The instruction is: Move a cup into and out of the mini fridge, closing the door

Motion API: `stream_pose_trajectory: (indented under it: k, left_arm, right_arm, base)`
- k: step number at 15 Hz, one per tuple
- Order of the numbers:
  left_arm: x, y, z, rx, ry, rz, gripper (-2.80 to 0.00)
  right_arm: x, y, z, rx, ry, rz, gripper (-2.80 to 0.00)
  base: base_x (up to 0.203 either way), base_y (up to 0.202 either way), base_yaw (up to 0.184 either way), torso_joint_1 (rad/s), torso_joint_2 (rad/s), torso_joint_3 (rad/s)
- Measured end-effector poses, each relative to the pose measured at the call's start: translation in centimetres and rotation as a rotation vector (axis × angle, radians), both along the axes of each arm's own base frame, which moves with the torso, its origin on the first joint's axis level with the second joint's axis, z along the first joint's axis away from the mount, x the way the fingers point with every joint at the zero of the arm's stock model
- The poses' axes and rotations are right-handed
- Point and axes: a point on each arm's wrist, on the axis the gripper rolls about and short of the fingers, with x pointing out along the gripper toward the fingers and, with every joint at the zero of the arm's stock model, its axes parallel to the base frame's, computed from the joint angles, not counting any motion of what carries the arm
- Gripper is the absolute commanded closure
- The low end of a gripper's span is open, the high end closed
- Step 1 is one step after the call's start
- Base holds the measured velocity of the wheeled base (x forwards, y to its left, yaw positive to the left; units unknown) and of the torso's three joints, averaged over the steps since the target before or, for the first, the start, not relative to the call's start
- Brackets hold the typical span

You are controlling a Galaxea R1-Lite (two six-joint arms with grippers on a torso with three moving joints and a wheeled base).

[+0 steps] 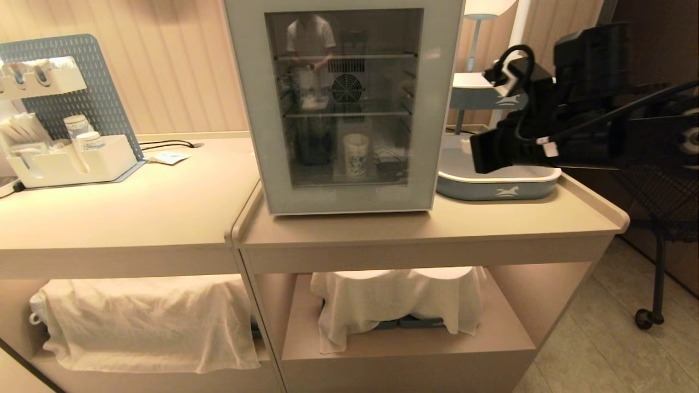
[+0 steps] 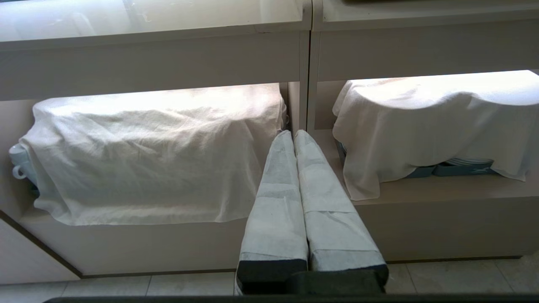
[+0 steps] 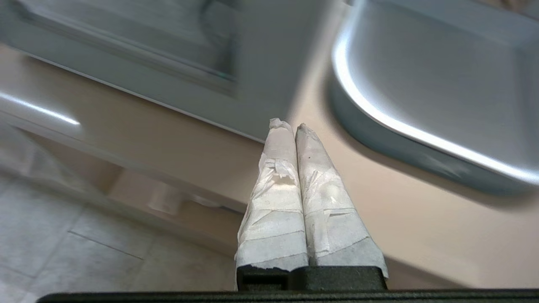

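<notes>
**A:** Head view first: what do you see?

**B:** You see the mini fridge [image 1: 349, 103] at the counter's [image 1: 136, 218] front edge, its door [image 1: 341, 106] shut, the cup [image 1: 355, 155] upright on the bottom shelf behind the glass. So your cup is in; nothing remains, I'd judge. The right gripper [image 1: 483, 154] hangs beside the fridge, over the blue tray [image 1: 494, 188].

**A:** Left wrist?

**B:** Your left gripper [image 2: 294, 135] is parked low, fingers [image 2: 278, 202] pressed together, empty, facing the cloth-covered lower shelf [image 2: 421, 191].

**A:** Right wrist?

**B:** Fingers [image 3: 276, 202] pressed together, holding nothing, aimed near the fridge's lower corner, touching nothing.
</notes>
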Motion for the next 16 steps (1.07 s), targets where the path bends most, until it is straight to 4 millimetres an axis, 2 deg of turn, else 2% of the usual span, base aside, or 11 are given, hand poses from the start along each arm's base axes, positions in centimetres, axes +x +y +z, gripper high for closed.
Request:
stream_pose_trajectory:
  k: [3, 5, 7, 9, 13, 14, 16]
  left_arm:
    - [0.0, 0.0, 0.0, 0.000, 0.000, 0.000, 0.00]
    - [0.0, 0.0, 0.0, 0.000, 0.000, 0.000, 0.00]
    - [0.0, 0.0, 0.0, 0.000, 0.000, 0.000, 0.00]
    - [0.0, 0.0, 0.0, 0.000, 0.000, 0.000, 0.00]
    - [0.0, 0.0, 0.0, 0.000, 0.000, 0.000, 0.00]
    - [0.0, 0.0, 0.0, 0.000, 0.000, 0.000, 0.00]
    - [0.0, 0.0, 0.0, 0.000, 0.000, 0.000, 0.00]
  right_arm:
    - [-3.0, -6.8, -0.5, -0.060, 0.044, -0.140, 0.00]
    - [-6.6, -10.9, -1.6, -0.102, 0.093, -0.221, 0.00]
    - [-11.2, -13.1, -2.9, -0.112, 0.121, -0.287, 0.00]
    - [-16.2, -13.8, -4.8, -0.075, 0.132, -0.342, 0.00]
    - [-26.3, -13.4, -9.7, 0.018, 0.037, -0.399, 0.00]
    - [-28.3, -13.2, -11.7, 0.043, 0.012, -0.407, 0.00]
    - [-30.5, -13.0, -16.2, 0.082, -0.026, -0.409, 0.00]
  base:
    - [0.000, 0.000, 0.000, 0.000, 0.00, 0.000]
    - [0.000, 0.000, 0.000, 0.000, 0.00, 0.000]
    - [0.000, 0.000, 0.000, 0.000, 0.00, 0.000]
    - [0.000, 0.000, 0.000, 0.000, 0.00, 0.000]
    - [0.000, 0.000, 0.000, 0.000, 0.00, 0.000]
    - [0.000, 0.000, 0.000, 0.000, 0.00, 0.000]
    - [0.000, 0.000, 0.000, 0.000, 0.00, 0.000]
